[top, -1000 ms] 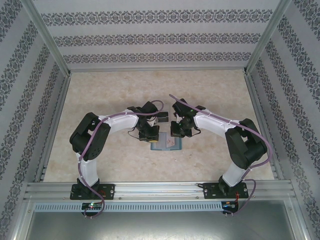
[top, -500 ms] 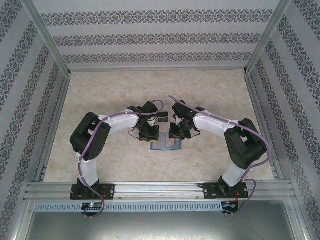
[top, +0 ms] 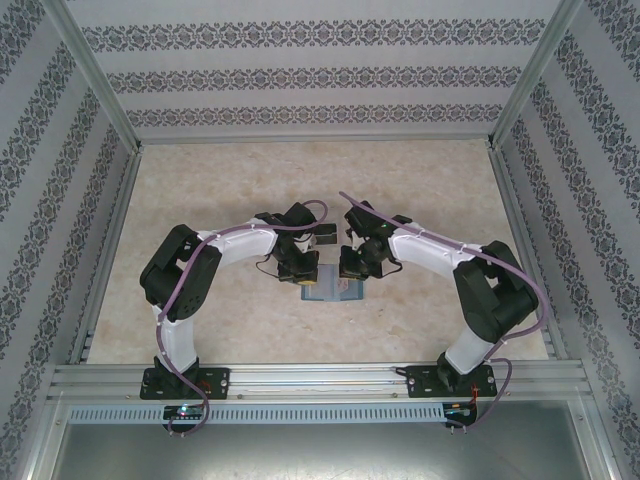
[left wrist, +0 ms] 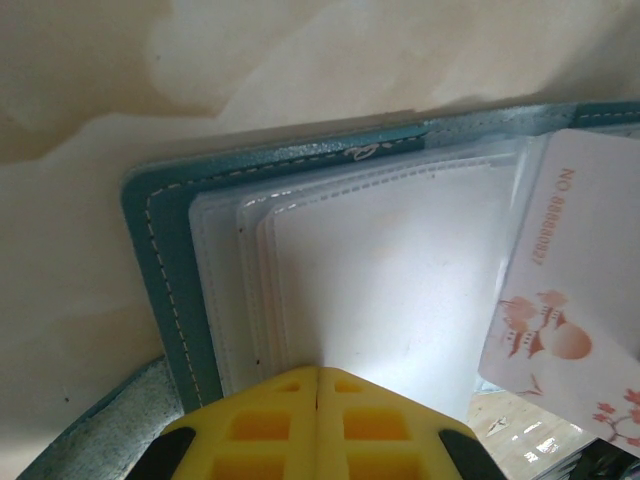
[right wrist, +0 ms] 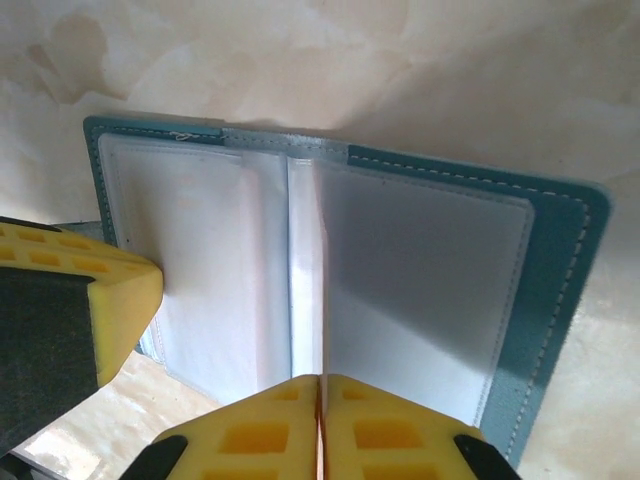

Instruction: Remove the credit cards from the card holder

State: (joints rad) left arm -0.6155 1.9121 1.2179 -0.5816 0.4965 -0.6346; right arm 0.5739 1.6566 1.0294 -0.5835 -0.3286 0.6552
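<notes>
Plastic sleeves (right wrist: pixel 420 290) in the card holder (right wrist: pixel 560 300) look slick and limp. My left gripper (left wrist: pixel 318 375) and right gripper (right wrist: pixel 322 382) sit closed. Take the likely stiff credit card (left wrist: pixel 570 290), right of my left gripper, by its bare edge.

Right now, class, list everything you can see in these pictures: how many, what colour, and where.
card holder: one, teal-blue outside, pale inside, lying open on the table between the two grippers.
credit card: one seen, white with red print, tilted at the holder's edge.
table: one, beige marbled, under everything.
walls: three, pale with dark patterned bands, around the table.
left gripper: one, yellow fingertips, shut, over the open holder.
right gripper: one, yellow fingertips, shut, over the open holder.
</notes>
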